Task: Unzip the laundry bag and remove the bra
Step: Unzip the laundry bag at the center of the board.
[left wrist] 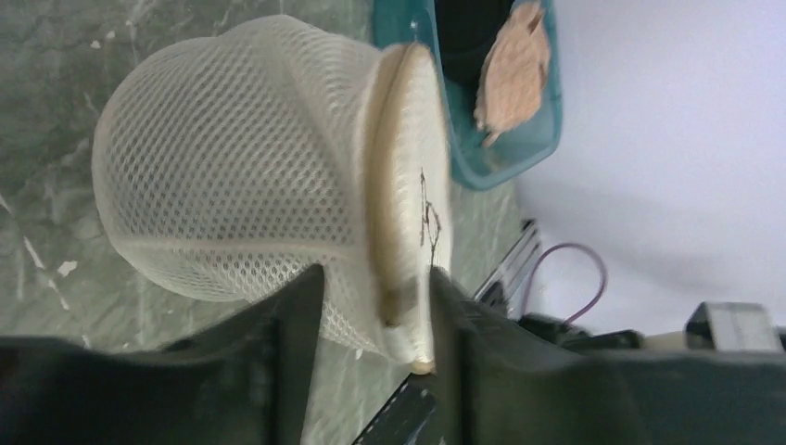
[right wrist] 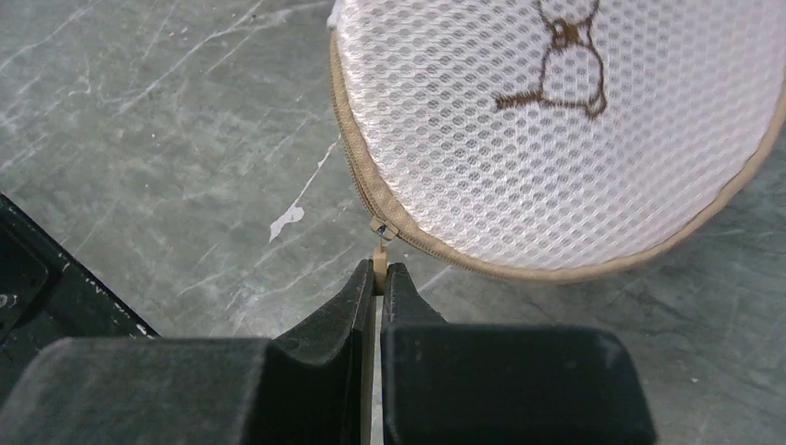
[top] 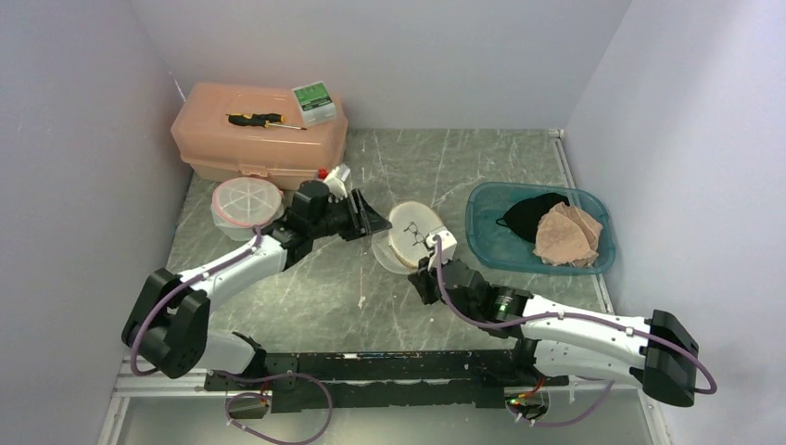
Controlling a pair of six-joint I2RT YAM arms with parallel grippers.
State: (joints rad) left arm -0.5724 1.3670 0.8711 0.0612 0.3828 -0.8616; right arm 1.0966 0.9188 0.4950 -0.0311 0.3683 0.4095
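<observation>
Laundry bag [top: 412, 235] sits mid-table, a round mesh pod tipped up on its edge, between the two arms. From overhead both grippers are at it, but the grips themselves are too small to read. The wrist cameras fill that in.

Left wrist view: the left gripper [left wrist: 375, 280] has a finger on each side of the bag's tan rim seam, with mesh and seam loose between them, so it is not clamped on the bag's edge. The domed mesh side bulges away to the left of the seam.

Right wrist view: the right gripper [right wrist: 375, 276] is pinched tight on the tan zipper pull [right wrist: 378, 258], right below the slider. The zip runs closed along the curve to the right of it. A brown stitched figure [right wrist: 559, 56] marks the flat face. What lies inside does not show through the mesh.

The table [top: 315, 287] is grey marbled stone, scuffed white in places, boxed in by plain pale walls [top: 389, 56]. At the right, well apart from the bag, a teal bin [top: 482, 243] holds a black garment [top: 533, 213] and beige pieces [top: 565, 236]. Back left, a pink toolbox [top: 250, 148] carries a screwdriver [top: 255, 119] and a small green box [top: 315, 102], with a round mesh container [top: 246, 202] just in front.
</observation>
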